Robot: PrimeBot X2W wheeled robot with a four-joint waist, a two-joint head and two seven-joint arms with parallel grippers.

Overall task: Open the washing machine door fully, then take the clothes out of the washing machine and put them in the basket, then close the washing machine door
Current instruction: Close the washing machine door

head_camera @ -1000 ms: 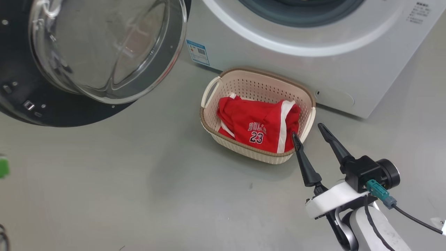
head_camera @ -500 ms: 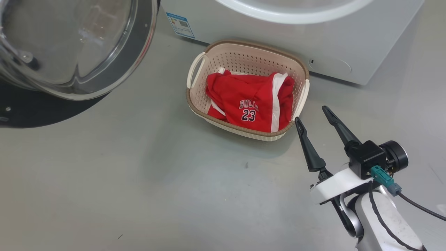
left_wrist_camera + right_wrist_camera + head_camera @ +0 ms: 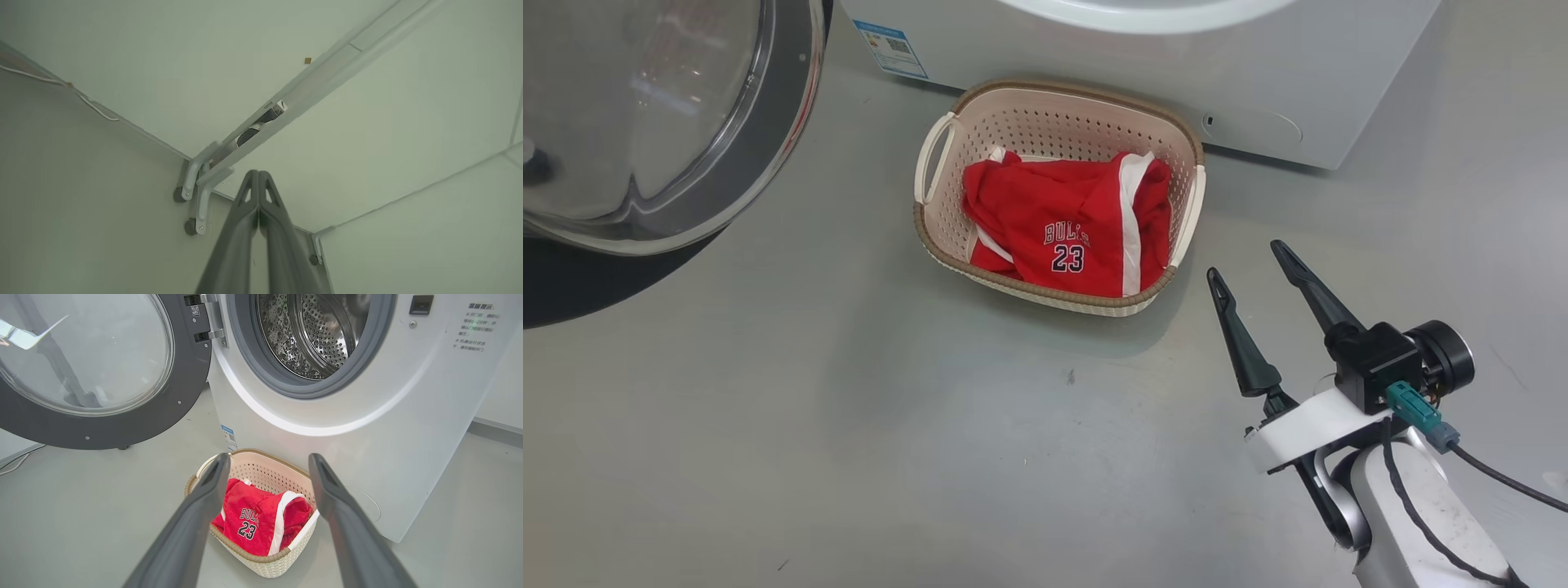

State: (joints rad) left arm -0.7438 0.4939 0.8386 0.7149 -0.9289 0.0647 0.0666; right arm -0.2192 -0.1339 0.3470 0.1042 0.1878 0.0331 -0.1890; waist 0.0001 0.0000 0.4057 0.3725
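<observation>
Grey floor [image 3: 849, 425] is stretching across the frame, with the white washing machine [image 3: 1143, 73] sitting along the top. The camera has shifted since a second ago, and the right gripper [image 3: 1245, 260], fingers spread and empty, is now sitting clear of the basket [image 3: 1054, 122] rim it overlapped. Clothes [image 3: 1062, 220] are lying in the basket, upper centre. The door [image 3: 645, 122] is hanging wide open at upper left. The left gripper [image 3: 258, 175] is pressing its fingers together, pointing at pale walls.

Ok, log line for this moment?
stage: clothes in basket | door: open | drum: no clothes visible | right pincer: open, empty | left pincer: shut, empty | next: close door
</observation>
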